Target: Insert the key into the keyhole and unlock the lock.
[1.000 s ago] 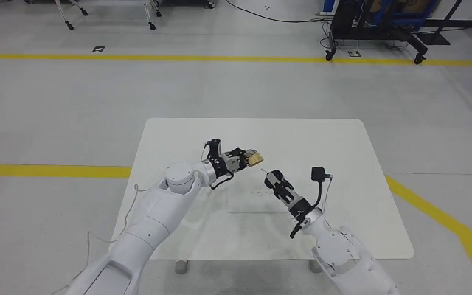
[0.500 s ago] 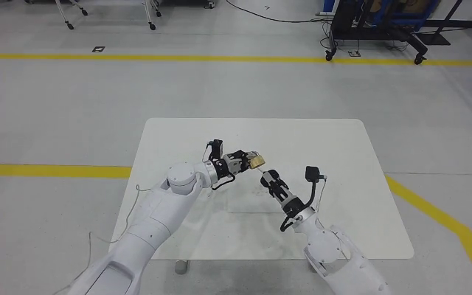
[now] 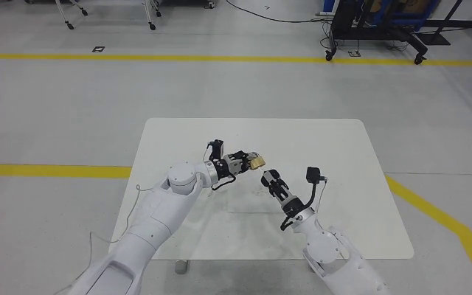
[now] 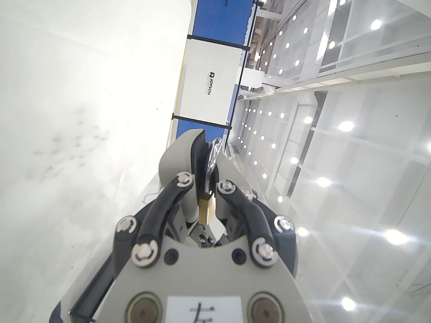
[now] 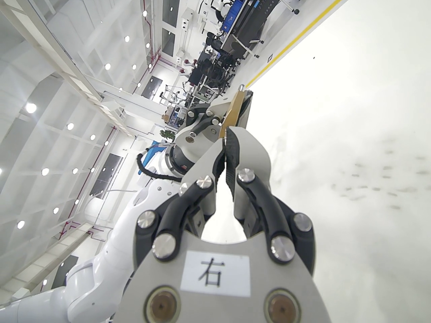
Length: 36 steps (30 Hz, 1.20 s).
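A brass padlock (image 3: 255, 160) is held above the white table (image 3: 346, 147) by my left gripper (image 3: 246, 159), which is shut on it. In the left wrist view the brass body (image 4: 205, 209) and silver shackle (image 4: 214, 156) sit between the fingers (image 4: 175, 163). My right gripper (image 3: 268, 176) is just to the front right of the lock, fingers pressed together on the thin key, whose blade points at the lock. In the right wrist view the padlock (image 5: 235, 109) stands just past my right gripper (image 5: 225, 144). The key is mostly hidden by the pads.
Both grippers hang over the middle of the table, with bare surface around them. The table's far edge (image 3: 251, 120) and right edge (image 3: 387, 184) are well away. Faint scuff marks (image 5: 377, 183) dot the tabletop.
My right gripper has barely moved, staying just short of the padlock. The left arm with the padlock has barely shifted.
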Available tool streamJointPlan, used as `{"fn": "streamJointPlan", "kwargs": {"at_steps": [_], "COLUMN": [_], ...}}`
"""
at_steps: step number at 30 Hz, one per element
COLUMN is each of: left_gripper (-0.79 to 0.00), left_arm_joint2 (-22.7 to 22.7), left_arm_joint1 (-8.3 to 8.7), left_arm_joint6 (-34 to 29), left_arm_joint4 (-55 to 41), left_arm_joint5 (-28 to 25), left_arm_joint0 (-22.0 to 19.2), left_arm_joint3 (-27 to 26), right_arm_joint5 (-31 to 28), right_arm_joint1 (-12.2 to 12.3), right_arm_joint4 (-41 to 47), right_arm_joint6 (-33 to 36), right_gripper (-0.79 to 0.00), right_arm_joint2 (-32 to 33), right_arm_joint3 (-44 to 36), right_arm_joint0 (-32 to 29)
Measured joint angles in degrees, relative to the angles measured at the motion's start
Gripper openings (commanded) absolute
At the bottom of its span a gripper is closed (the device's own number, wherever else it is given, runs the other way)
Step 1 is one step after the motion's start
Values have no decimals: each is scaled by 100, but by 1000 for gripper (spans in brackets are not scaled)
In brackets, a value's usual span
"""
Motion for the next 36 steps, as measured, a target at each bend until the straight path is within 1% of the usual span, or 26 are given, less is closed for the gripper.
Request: {"fn": "streamJointPlan", "kwargs": {"at_steps": [8,18,28,36], "left_gripper": [-785,-785,-785,-785], "left_arm_joint2": [-9,-51,-100,-110], "left_arm_joint1": [-21,-36,-46,-67], "left_arm_joint6": [-81,-142,-213,-335], "left_arm_joint4": [63,135,206,207], "left_arm_joint5": [-14,-13,-105,-276], "left_arm_joint0": [-5,-15,3,26], "left_arm_joint3": [18,41,26,3], "right_arm_joint5": [75,126,103,-56], "right_arm_joint1": [-50,-118,-166,-226], "right_arm_joint4": [128,-14,2,374], "right_arm_joint6": [-128,22,12,59], "right_gripper": [-785,-785,-785,-785], "right_arm_joint2": [41,-150,-126,-134], "right_arm_joint3": [47,40,61,182], "right_arm_joint0": [-18,53,70,133]}}
